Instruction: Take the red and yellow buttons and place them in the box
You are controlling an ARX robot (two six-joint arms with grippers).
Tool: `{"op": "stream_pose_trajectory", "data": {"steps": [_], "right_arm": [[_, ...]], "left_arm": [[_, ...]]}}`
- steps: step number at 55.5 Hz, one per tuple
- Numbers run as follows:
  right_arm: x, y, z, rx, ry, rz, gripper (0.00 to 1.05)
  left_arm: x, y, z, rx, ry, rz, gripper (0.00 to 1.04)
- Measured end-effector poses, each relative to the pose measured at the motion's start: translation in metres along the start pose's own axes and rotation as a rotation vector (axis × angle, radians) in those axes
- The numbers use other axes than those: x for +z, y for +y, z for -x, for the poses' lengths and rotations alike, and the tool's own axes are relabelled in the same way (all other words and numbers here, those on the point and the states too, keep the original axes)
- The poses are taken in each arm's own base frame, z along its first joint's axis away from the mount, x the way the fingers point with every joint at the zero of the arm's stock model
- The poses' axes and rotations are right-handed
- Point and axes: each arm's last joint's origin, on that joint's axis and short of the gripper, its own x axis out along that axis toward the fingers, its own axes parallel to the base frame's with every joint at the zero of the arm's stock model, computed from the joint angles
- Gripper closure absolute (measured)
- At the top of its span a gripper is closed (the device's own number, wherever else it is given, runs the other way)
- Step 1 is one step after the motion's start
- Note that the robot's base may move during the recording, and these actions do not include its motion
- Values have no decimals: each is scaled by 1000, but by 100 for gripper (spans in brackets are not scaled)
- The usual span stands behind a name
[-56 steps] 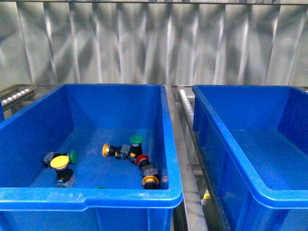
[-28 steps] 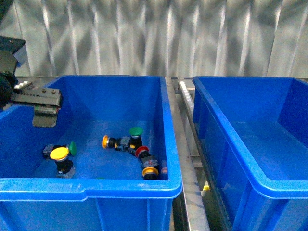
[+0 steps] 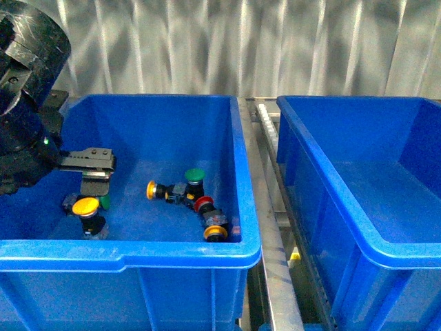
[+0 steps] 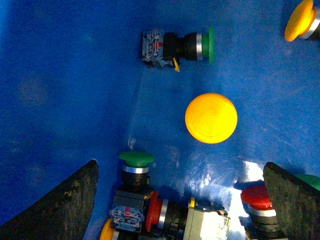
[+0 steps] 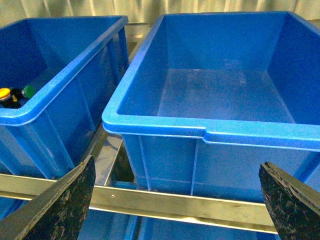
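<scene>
The left blue bin (image 3: pixel 238 172) holds several buttons. A yellow-capped button (image 3: pixel 85 205) stands at its left, seen from above in the left wrist view (image 4: pixel 211 118). Another yellow one (image 3: pixel 150 189) lies mid-bin, a red one (image 3: pixel 202 204) beside a green one (image 3: pixel 195 175), and a yellow one (image 3: pixel 216 233) lies near the front wall. My left gripper (image 3: pixel 96 169) is open and empty, hovering inside the bin above them; in the left wrist view (image 4: pixel 180 210) red caps (image 4: pixel 257 196) lie between its fingers. My right gripper (image 5: pixel 177 210) is open and empty, outside the bins.
The right blue bin (image 3: pixel 324 186) holds nothing (image 5: pixel 150 127). A metal roller rail (image 3: pixel 265 138) runs between the bins. A metal bar (image 5: pixel 175 202) crosses below the right gripper. Green-capped buttons (image 4: pixel 182 45) lie among the others. A corrugated metal wall stands behind.
My left arm has come in from the left and lowered into the left bin, now over the yellow button. The camera view has tilted down slightly. The buttons have not moved.
</scene>
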Motion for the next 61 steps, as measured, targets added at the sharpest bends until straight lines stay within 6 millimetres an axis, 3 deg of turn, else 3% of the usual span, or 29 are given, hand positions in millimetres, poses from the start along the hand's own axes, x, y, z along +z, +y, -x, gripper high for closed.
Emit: {"op": "stream_pose_trajectory", "data": {"steps": [31, 61], "right_arm": [[0, 0, 0, 0, 0, 0, 7], [0, 0, 0, 0, 0, 0, 7]], "left_arm": [[4, -16, -43, -16, 25, -4, 8], [6, -28, -62, -3, 49, -1, 8]]}}
